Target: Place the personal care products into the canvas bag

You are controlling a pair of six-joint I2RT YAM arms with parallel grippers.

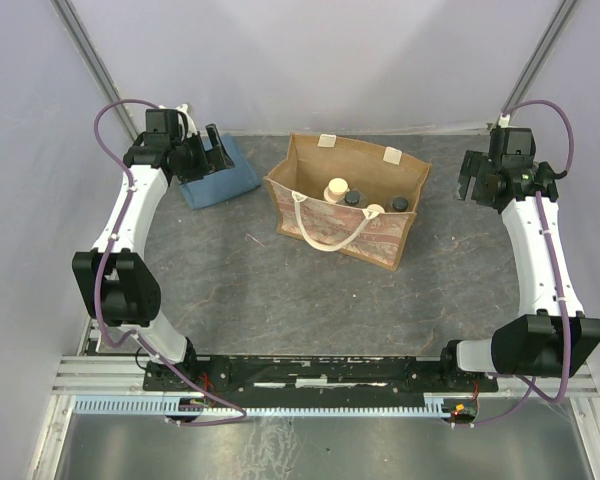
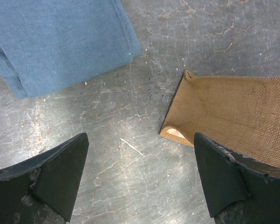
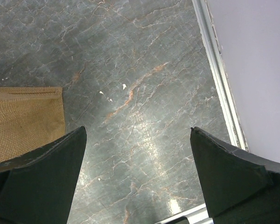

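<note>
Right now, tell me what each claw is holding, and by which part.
Nothing is held. The left claw and the right claw both stand open above the table, with nothing between the jaws.

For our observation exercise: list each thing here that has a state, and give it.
canvas bag: upright, open at the top
beige bottle: inside the bag, capped
dark-capped bottles: inside the bag, capped
pale yellow jar: inside the bag
blue cloth: folded, outside the bag
left gripper: open, empty
right gripper: open, empty
</note>
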